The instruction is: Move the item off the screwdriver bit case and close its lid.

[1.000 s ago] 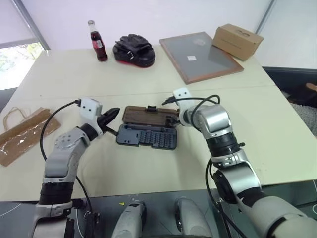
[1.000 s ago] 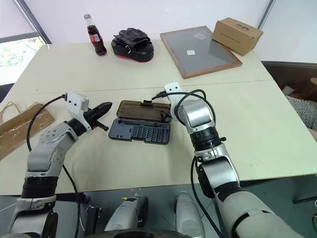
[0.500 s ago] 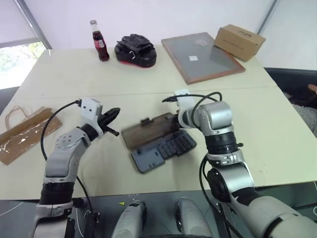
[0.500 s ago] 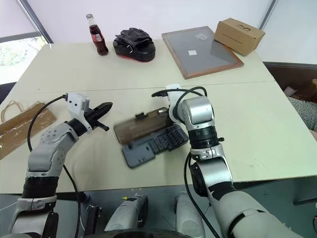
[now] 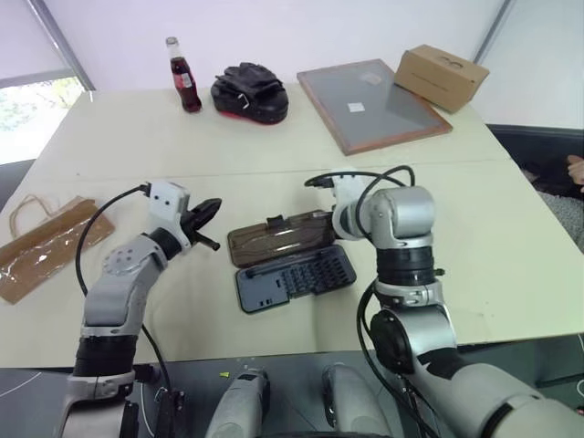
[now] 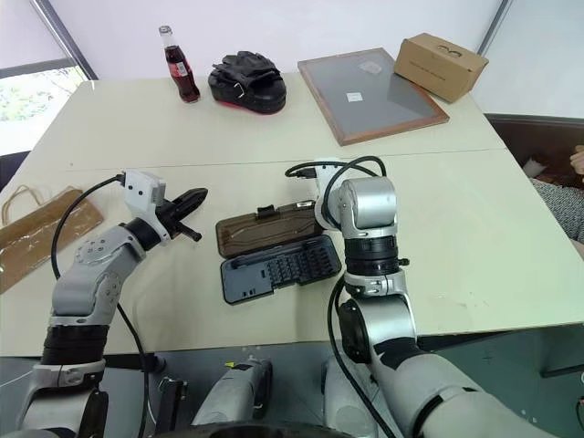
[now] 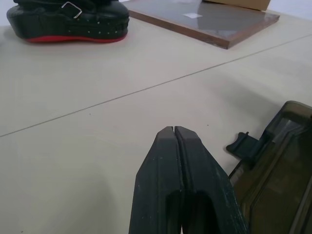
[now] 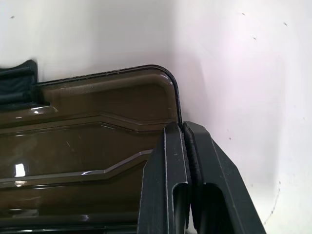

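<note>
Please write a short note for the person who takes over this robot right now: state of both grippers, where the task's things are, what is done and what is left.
Left gripper: shut, holds nothing, hovering beside the latch end of the lid.
Right gripper: fingers pressed together at the lid's corner edge; whether they pinch the rim cannot be told.
Paper bag: flat on the table at the robot's far left, clear of the case.
Screwdriver bit case: open at the table's middle, tray near the robot, lid lying flat behind it.
Done: bag is off the case.
Left: fold the lid over the tray and latch it.
</note>
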Available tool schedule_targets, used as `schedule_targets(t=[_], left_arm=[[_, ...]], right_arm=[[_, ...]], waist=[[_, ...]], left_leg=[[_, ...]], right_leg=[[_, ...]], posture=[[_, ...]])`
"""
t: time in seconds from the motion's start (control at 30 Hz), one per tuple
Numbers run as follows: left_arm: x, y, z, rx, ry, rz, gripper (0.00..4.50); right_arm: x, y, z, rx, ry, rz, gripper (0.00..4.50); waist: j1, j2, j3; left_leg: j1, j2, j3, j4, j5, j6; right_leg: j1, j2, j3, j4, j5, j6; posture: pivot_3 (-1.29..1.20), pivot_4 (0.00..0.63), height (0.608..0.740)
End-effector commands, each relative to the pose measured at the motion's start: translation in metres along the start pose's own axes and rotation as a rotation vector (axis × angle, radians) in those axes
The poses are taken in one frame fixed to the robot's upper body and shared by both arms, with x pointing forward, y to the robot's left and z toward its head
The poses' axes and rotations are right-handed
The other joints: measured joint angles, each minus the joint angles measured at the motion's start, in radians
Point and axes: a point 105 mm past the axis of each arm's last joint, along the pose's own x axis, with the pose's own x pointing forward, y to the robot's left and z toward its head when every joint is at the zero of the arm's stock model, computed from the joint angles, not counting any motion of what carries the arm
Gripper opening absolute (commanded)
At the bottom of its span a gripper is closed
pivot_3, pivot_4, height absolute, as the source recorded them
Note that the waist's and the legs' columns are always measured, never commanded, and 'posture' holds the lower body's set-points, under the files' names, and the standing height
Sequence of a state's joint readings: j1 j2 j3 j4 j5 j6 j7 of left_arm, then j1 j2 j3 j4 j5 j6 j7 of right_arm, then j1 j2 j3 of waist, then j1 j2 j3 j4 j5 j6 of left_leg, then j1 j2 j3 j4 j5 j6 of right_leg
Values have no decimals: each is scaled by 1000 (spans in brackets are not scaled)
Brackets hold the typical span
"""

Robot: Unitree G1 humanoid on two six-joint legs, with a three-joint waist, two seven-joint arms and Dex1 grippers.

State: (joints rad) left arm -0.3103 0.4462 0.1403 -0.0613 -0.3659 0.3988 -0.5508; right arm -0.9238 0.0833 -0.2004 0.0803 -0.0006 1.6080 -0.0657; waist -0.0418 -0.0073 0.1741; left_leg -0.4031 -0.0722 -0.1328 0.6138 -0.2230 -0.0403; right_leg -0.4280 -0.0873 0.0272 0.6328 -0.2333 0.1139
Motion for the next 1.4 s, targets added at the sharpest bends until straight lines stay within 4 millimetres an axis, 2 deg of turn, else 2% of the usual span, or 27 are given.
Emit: schedule_targets(t=[0.03, 0.3, 0.6, 1.03, 1.2, 1.4], left_arm=[[0, -2, 14, 38, -53, -8, 0], [1, -4, 14, 39, -48, -21, 0], [2, -4, 14, 42, -43, -28, 0], [6, -7, 16, 52, -46, -47, 0], [6, -7, 16, 53, -45, -52, 0], [6, -7, 16, 54, -43, -53, 0]], right_arm=[[-5, -11, 3, 75, -26, -78, 33], [-10, -14, -2, 215, -11, -166, 33], [-12, -12, 0, 245, -9, -168, 33], [-12, 26, 1, 162, -30, -10, 33], [-12, 31, 3, 128, -34, 23, 33], [-11, 33, 2, 126, -29, 27, 33]], waist=[[0, 0, 0], [16, 0, 0], [27, 0, 0], [16, 0, 0], [-5, 1, 0], [-5, 1, 0]], left_leg=[[0, 0, 0, 0, 0, 0], [0, -1, 0, 0, 0, 0], [0, -1, 1, 0, 0, 0], [0, 0, 2, -1, 0, 0], [0, 0, 1, -1, 0, 0], [0, 0, 1, -1, 0, 0]], right_leg=[[0, 0, 0, 0, 0, 0], [1, -1, 0, 0, 0, 0], [0, -1, 0, -1, 0, 0], [0, 0, 0, 0, 0, 0], [-1, 0, 0, 0, 0, 0], [-1, 1, 0, 0, 0, 0]], posture=[[0, 150, 740], [0, 150, 740], [0, 150, 740], [0, 150, 740], [0, 150, 740], [0, 150, 740]])
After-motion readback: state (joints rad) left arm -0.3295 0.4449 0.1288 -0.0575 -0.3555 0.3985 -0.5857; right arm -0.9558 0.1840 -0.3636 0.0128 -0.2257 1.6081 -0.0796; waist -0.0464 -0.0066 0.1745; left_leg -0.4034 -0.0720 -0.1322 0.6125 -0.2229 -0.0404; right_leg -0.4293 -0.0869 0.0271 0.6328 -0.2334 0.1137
